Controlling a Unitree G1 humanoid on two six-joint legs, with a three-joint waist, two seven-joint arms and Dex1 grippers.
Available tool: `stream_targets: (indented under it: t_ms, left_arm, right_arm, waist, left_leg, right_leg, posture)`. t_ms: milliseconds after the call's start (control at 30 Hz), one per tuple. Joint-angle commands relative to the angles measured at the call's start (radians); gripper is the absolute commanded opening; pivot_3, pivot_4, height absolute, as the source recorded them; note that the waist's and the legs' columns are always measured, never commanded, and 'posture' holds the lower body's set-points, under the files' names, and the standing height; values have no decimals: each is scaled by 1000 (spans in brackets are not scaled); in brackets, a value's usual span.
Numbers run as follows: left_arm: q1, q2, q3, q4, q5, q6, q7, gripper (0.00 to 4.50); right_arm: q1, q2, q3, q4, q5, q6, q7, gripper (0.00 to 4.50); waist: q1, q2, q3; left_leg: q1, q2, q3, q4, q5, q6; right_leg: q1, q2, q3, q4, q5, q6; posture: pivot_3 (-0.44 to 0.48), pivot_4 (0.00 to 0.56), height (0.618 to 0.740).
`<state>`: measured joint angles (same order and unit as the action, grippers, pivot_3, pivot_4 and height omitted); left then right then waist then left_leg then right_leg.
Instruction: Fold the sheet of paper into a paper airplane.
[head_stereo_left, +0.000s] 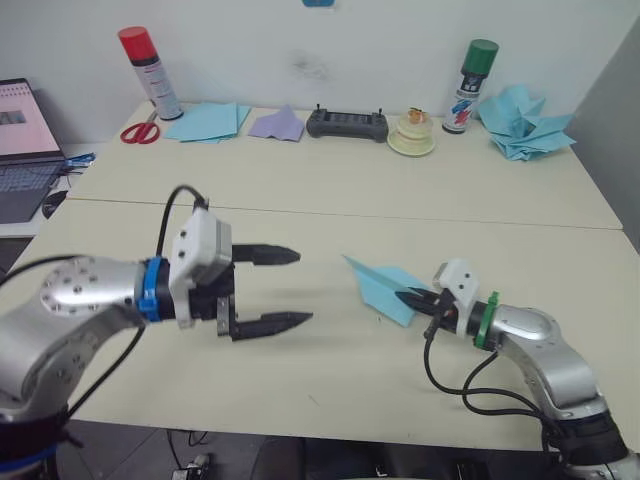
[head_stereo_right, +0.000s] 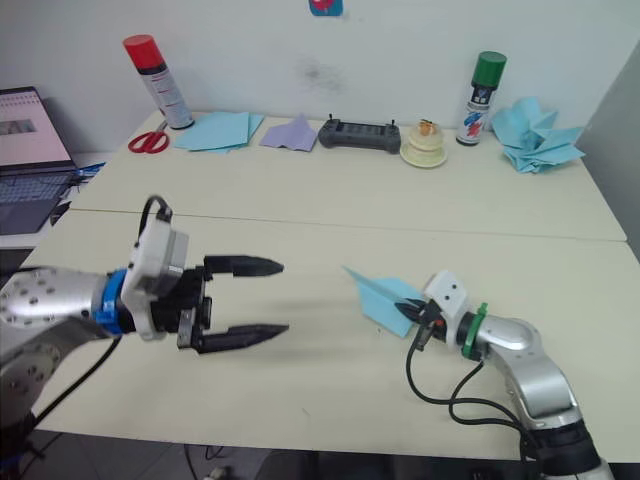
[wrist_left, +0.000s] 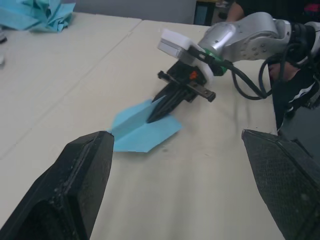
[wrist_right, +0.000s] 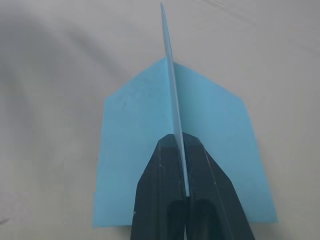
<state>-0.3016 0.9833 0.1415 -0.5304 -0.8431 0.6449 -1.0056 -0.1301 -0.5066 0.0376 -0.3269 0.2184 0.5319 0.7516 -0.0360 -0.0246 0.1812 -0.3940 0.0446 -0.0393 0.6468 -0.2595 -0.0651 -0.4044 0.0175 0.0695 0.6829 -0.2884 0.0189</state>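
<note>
The small light-blue paper airplane (head_stereo_left: 385, 289) lies on the pale beige worktop (head_stereo_left: 330, 190), in its near right part, with its pointed nose aimed toward the robot's left and away. The right claw (head_stereo_left: 408, 296) is clamped on the plane's raised centre ridge at the tail end; in the right wrist view the two black fingers (wrist_right: 162, 200) press together with the thin ridge upright between them, and the flat wings (wrist_right: 135, 145) spread out to both sides on the worktop.

The left claw (head_stereo_left: 290, 288) hovers above the worktop to the left of the plane, its two black fingers well apart and holding nothing. The fingertips point toward the plane's nose, with a clear gap between them and the paper.

Along the far edge of the worktop stand a red-capped spray can (head_stereo_left: 150, 72) and a green-capped spray can (head_stereo_left: 473, 84), with red-handled scissors (head_stereo_left: 140, 130), a flat stack of light-blue sheets (head_stereo_left: 210, 121), a lavender paper piece (head_stereo_left: 277, 125), a black handheld controller (head_stereo_left: 347, 123) and a heap of light-blue paper darts (head_stereo_left: 524, 122). An open laptop (head_stereo_left: 22, 150) sits at the far left.
</note>
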Motion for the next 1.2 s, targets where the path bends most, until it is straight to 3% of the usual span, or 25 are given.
stream_targets:
  t_ms: [33,133,300,500,833,900,1067,1200]
  left_arm:
    - [-19,-30,-50,27,54,-34,-19,4500]
    - [-24,-47,-63,29,74,-39,-23,4500]
    - [-32,-66,-70,35,96,-41,-22,4500]
    - [-46,-96,-80,15,108,-21,14,4500]
    - [-40,-105,-63,-75,54,57,70,4500]
    - [-32,-78,-62,-88,62,62,50,4500]
    - [-16,-45,-51,-77,71,61,34,4500]
    - [-28,-46,-52,-68,72,62,31,4500]
  right_arm:
    - [0,-7,-7,-40,23,67,-32,14]
    - [3,-20,3,-60,42,135,-29,616]
    - [-17,-56,31,-74,24,161,-37,2386]
    - [-123,-55,92,-101,23,236,-53,2386]
    - [-243,-58,161,7,-11,317,-89,2386]
    - [-251,-64,170,16,-9,327,-83,1863]
    - [-255,-74,180,24,-6,341,-81,10]
    - [-244,-94,162,-6,12,353,-68,10]
  waist:
    - [-10,0,0]
    - [-11,0,0]
    - [-9,0,0]
    - [-10,0,0]
    - [-4,0,0]
    - [-4,0,0]
    - [-5,0,0]
    - [-2,0,0]
  left_leg:
    - [0,0,1,0,0,0]
    - [-1,1,0,0,0,0]
    - [-1,0,0,0,0,0]
    - [-1,0,0,1,0,0]
    - [-2,0,0,1,0,0]
    - [-2,0,0,1,0,0]
    - [-2,0,0,1,0,0]
    - [-2,0,0,1,0,0]
  right_leg:
    - [0,0,1,0,0,0]
    - [-1,0,0,0,0,0]
    - [-1,0,0,0,0,0]
    - [-1,0,0,1,0,0]
    - [-1,-1,0,0,0,0]
    - [-1,-1,0,0,0,0]
    - [-1,0,0,0,0,0]
    - [-1,-1,0,0,0,0]
  posture:
    - [0,150,740]
    - [0,150,740]
    - [0,150,740]
    - [0,150,740]
    - [0,150,740]
    - [0,150,740]
    - [0,150,740]
    - [0,150,740]
